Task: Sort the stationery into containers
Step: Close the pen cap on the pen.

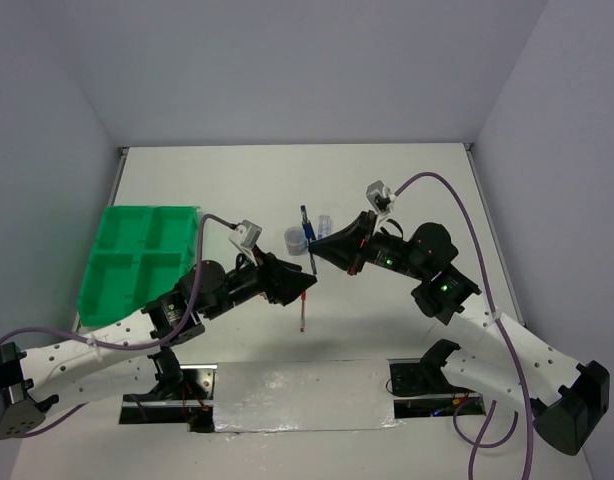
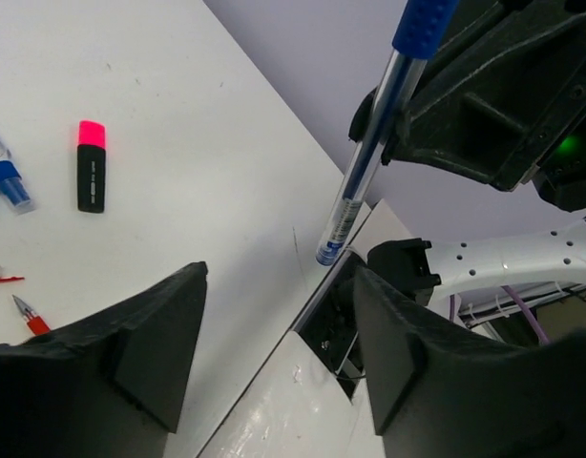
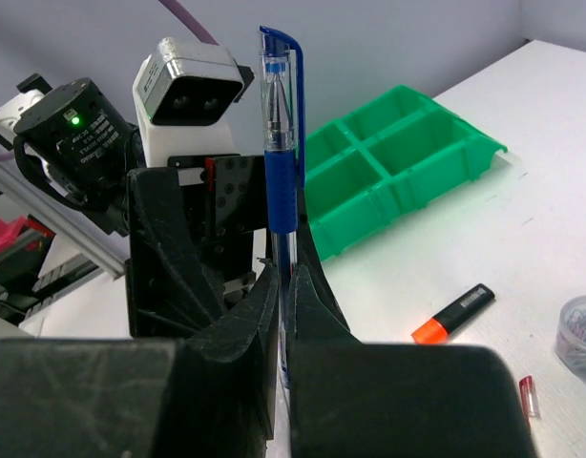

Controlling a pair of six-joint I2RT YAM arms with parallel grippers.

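Blue pen [image 3: 281,186] seemingly upright, tip downward

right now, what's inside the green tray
Nothing shows in the green tray: all four compartments look bare from above. The left arm covers the near right compartment's corner, so that bit cannot be seen.

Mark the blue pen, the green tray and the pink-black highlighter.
blue pen [image 3: 282,191], right wrist view, on its blue grip sleeve.
green tray [image 1: 145,250], top external view, on the centre divider.
pink-black highlighter [image 2: 92,176], left wrist view, on its black body.
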